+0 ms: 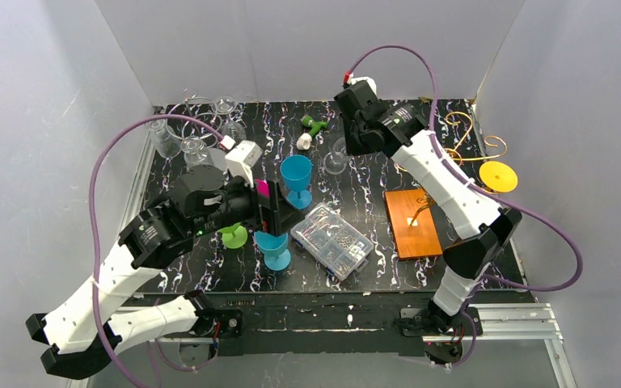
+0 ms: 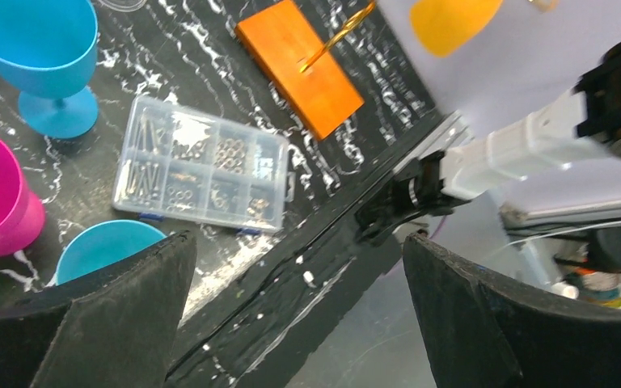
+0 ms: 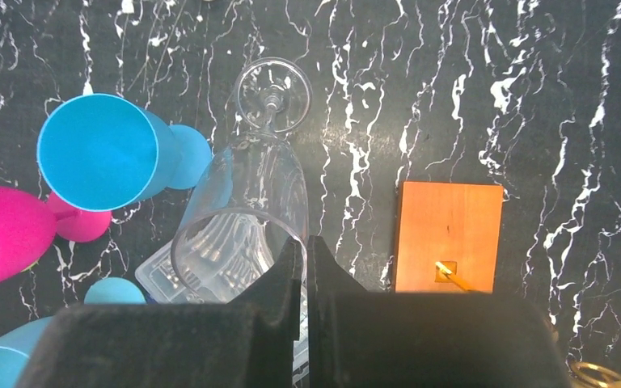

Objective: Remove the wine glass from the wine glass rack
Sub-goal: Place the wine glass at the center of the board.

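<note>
One clear wine glass [image 3: 251, 186] is clamped at its rim by the right gripper [image 3: 306, 244], apart from the wine glass rack [image 1: 409, 230]. The left gripper [image 2: 295, 250] gapes wide, empty.

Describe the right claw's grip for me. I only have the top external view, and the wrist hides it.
Observer: In the right wrist view, the right claw looks shut on the clear wine glass, pinching the near side of its rim.
Operator: Check the left claw's opening too.
Observer: The left wrist view shows the left claw wide open with nothing held in it.
</note>
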`<control>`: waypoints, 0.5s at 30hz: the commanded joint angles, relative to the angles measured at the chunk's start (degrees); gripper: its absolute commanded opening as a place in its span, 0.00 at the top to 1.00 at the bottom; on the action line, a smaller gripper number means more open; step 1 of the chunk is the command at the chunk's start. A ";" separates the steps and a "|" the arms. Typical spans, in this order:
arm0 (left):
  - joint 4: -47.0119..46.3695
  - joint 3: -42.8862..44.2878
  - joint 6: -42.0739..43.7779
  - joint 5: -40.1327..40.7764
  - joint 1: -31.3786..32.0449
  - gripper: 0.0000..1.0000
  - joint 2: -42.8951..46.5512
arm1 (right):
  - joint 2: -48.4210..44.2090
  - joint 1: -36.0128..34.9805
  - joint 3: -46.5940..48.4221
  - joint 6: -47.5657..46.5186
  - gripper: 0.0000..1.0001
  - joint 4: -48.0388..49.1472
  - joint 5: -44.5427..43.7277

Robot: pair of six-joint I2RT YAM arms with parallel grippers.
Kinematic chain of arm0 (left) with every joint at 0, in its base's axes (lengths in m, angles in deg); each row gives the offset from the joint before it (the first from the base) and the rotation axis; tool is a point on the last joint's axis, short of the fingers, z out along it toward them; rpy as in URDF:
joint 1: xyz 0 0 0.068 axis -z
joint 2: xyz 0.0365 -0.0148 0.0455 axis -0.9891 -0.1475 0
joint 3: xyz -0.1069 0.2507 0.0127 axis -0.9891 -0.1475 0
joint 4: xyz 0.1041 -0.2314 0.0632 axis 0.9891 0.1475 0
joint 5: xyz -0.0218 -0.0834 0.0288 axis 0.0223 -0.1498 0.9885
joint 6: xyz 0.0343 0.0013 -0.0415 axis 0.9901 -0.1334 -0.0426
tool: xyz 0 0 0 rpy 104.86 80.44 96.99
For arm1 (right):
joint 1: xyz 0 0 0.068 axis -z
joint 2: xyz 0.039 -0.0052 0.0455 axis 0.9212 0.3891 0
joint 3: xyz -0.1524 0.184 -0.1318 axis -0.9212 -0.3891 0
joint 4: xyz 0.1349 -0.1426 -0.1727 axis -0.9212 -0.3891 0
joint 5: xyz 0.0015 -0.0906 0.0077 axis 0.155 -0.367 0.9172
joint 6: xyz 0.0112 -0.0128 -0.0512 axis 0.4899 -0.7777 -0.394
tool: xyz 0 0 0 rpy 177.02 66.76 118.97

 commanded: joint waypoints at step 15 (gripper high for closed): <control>8.21 -1.44 12.34 8.24 4.12 0.02 -0.17 | 7.41 4.31 2.84 -1.92 0.99 -3.31 9.11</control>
